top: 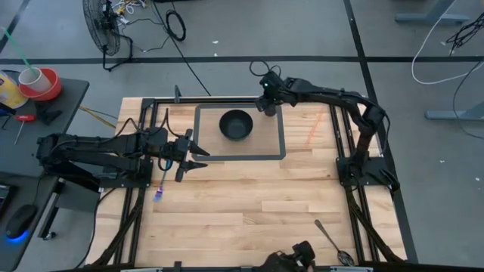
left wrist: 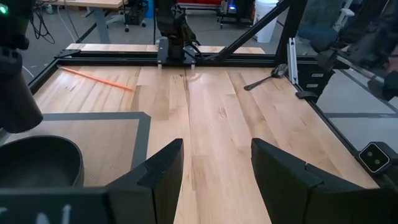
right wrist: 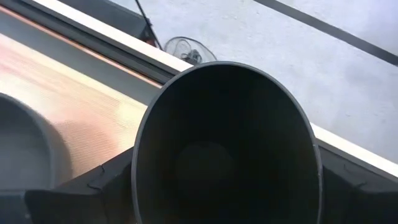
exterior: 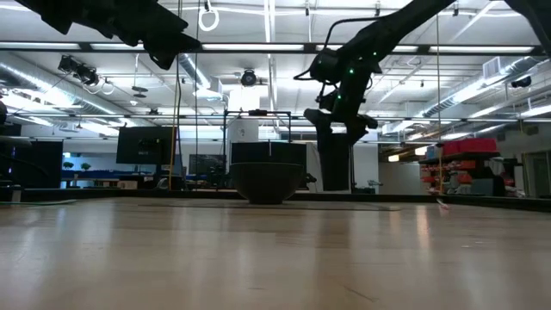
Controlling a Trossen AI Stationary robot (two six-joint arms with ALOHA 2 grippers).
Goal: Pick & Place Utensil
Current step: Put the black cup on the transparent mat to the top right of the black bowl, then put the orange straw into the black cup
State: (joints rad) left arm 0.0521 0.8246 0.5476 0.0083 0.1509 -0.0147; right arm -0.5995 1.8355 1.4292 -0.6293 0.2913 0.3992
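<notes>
Over at the far edge of the tabletop (top: 249, 211), the right hand (top: 267, 102) is pinching a dark cup (right wrist: 224, 124) just beside the black bowl (top: 236, 125), at the rim of the taped rectangle (top: 281, 143). From the low view we can tell the cup's base isn't touching the wood yet.

The utensil we care about, a metal spoon (top: 333, 240), lies well apart from all that, near the front right corner, with nothing holding it. The left hand (top: 195, 156) hovers by the rectangle's left edge with its fingers spread and nothing between them.

Our take: set the cup down upright and clear of the bowl before letting go, since a tilted release could tip it into the bowl. Then go for the spoon's handle, low and flat to the wood.

Other bits around: an orange stick (left wrist: 96, 78) beyond the rectangle and a thin blue-tipped stick (top: 160, 189) under the left arm. Neither blocks the spoon.
</notes>
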